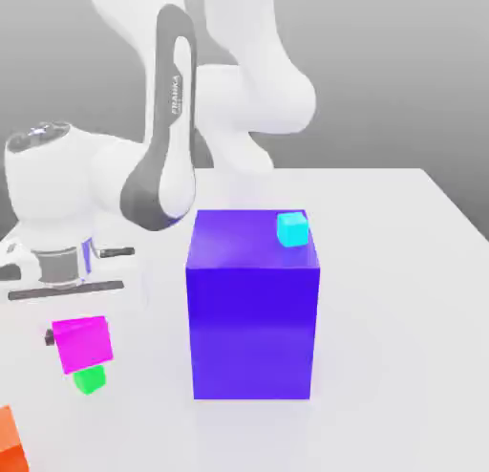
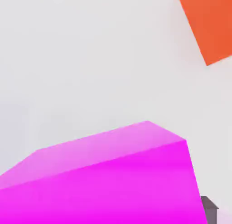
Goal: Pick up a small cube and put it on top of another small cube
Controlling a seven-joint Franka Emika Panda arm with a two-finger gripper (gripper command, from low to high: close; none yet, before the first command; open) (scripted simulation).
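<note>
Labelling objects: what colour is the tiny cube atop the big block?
Cyan, clearest in the exterior view.

I see the small cube [image 1: 82, 343] in glossy magenta-pink, and the another small cube [image 1: 90, 379] touching it from below is bright green. Near the magenta one, at the exterior view's left edge, the orange cube [image 1: 11, 443] shows a plain orange-red face. The big block [image 1: 253, 308] is blue-violet, the tiny cube [image 1: 292, 228] on it is cyan, the table [image 1: 401, 298] is white.
</note>
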